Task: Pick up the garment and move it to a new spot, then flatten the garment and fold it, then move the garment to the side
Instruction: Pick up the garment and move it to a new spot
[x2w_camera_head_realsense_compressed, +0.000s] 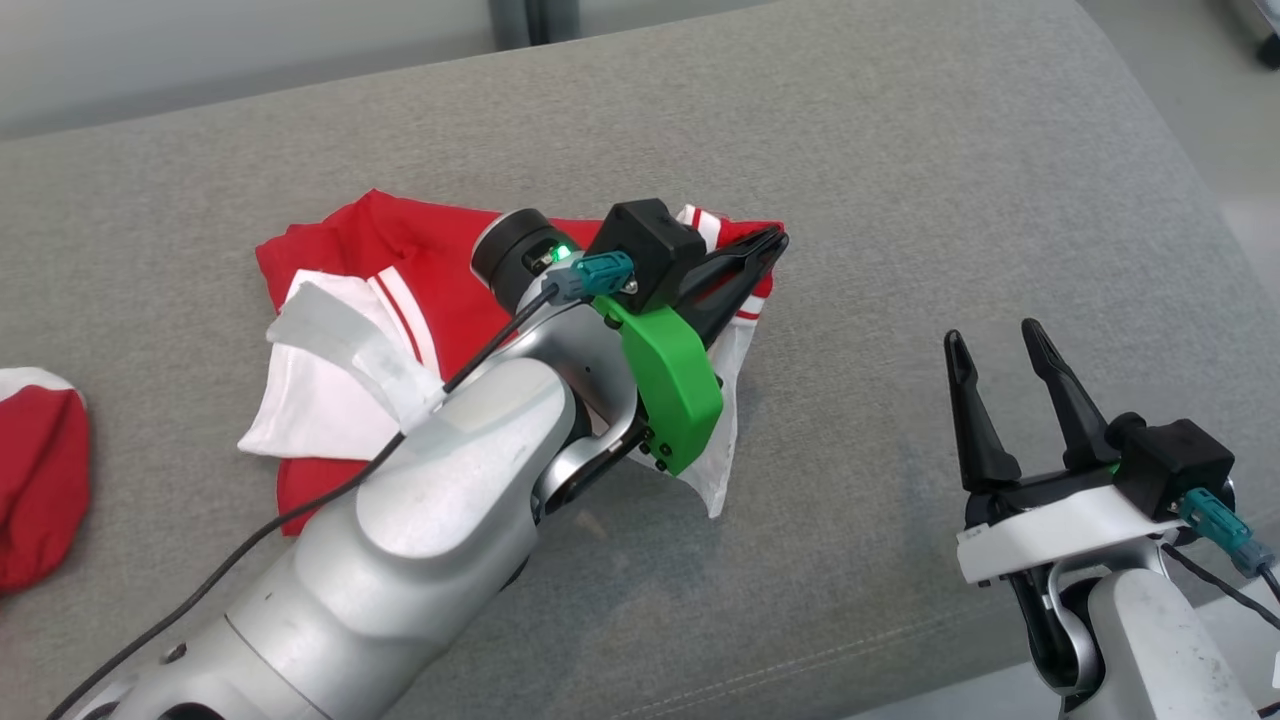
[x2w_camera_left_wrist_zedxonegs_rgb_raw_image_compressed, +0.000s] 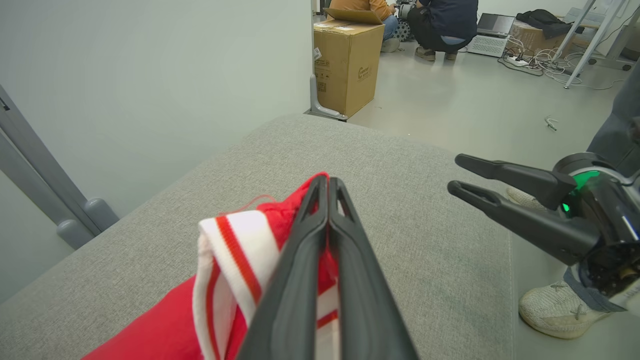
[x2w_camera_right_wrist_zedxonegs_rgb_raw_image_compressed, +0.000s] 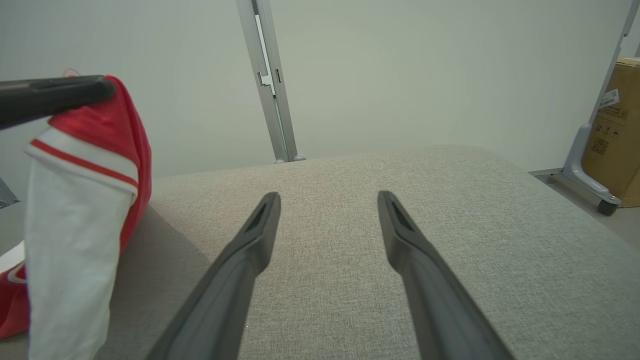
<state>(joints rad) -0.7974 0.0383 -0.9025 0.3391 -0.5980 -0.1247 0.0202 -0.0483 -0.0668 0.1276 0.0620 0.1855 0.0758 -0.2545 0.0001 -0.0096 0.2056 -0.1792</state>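
A red and white garment (x2w_camera_head_realsense_compressed: 370, 310) lies crumpled on the grey cushioned surface (x2w_camera_head_realsense_compressed: 900, 200), left of centre in the head view. My left gripper (x2w_camera_head_realsense_compressed: 775, 240) is shut on its striped edge and lifts that part; the left wrist view has the fingers pressed together over the red cloth (x2w_camera_left_wrist_zedxonegs_rgb_raw_image_compressed: 235, 260). A white part hangs down below the held edge (x2w_camera_right_wrist_zedxonegs_rgb_raw_image_compressed: 75, 235) in the right wrist view. My right gripper (x2w_camera_head_realsense_compressed: 995, 340) stands open at the lower right, apart from the garment, with nothing between its fingers (x2w_camera_right_wrist_zedxonegs_rgb_raw_image_compressed: 327, 200).
Another red and white cloth (x2w_camera_head_realsense_compressed: 35, 480) lies at the left edge of the surface. Beyond the cushion's far end stand a cardboard box (x2w_camera_left_wrist_zedxonegs_rgb_raw_image_compressed: 347, 65), cables and crouching people (x2w_camera_left_wrist_zedxonegs_rgb_raw_image_compressed: 440, 25). A person's shoe (x2w_camera_left_wrist_zedxonegs_rgb_raw_image_compressed: 560, 310) is on the floor beside the surface.
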